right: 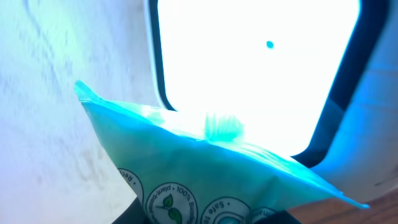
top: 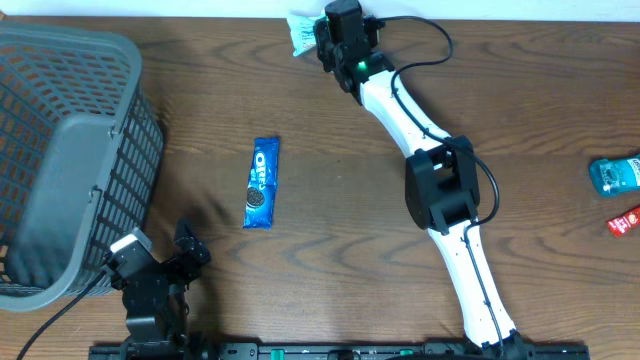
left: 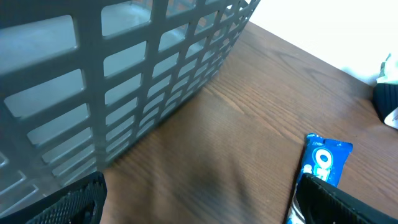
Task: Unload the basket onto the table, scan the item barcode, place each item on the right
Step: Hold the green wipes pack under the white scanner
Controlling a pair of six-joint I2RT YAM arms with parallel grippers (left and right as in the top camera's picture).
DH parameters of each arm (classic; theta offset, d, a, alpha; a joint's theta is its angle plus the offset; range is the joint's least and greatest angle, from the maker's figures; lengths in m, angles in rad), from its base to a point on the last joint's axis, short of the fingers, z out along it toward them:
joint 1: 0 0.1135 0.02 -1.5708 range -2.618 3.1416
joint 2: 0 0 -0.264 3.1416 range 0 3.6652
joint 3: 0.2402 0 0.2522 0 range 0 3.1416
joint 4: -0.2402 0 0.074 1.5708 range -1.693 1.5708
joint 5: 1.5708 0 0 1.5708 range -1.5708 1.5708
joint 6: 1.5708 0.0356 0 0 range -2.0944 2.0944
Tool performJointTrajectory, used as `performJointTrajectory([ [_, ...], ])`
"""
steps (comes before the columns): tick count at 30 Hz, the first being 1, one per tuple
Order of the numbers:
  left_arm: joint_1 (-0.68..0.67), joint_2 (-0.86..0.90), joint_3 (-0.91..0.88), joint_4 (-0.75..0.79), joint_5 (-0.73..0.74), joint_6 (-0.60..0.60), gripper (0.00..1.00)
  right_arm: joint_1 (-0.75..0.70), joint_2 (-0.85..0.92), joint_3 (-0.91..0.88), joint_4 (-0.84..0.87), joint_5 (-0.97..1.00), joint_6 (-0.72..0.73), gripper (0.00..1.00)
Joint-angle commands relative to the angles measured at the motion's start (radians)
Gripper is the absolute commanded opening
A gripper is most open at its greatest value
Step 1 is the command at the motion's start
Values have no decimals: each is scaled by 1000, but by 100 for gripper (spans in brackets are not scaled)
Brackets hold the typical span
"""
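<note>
The item, a teal-and-white packet (top: 300,33) with round leaf badges printed on it (right: 205,168), is held at the table's far edge. My right gripper (top: 320,40) is shut on its lower part, and only dark bits of the fingers (right: 127,214) show under it. The packet stands in front of a bright white pane with a dark frame (right: 255,56). Its barcode is not in view. My left gripper (top: 160,250) rests open near the front left with nothing between its fingers (left: 336,202), beside the basket.
A grey mesh basket (top: 60,150) fills the left side and looms close in the left wrist view (left: 124,68). A blue Oreo pack (top: 262,182) lies mid-table (left: 324,160). At the right edge lie a teal pack (top: 615,175) and a red item (top: 625,220).
</note>
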Motion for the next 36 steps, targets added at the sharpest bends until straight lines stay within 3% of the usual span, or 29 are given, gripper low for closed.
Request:
performJointTrajectory([
  [1, 5, -1, 2, 1, -9, 17, 98, -5, 10, 30, -42, 8, 108, 2],
  [8, 5, -1, 2, 1, -9, 17, 98, 6, 10, 30, -51, -79, 119, 2],
  [13, 5, -1, 2, 1, -9, 17, 97, 19, 10, 30, -89, -132, 314, 2],
  [18, 5, -1, 2, 1, -9, 17, 98, 19, 10, 30, -121, -167, 378, 1],
  [36, 5, -1, 2, 1, -9, 17, 98, -55, -72, 31, -192, -210, 364, 2],
])
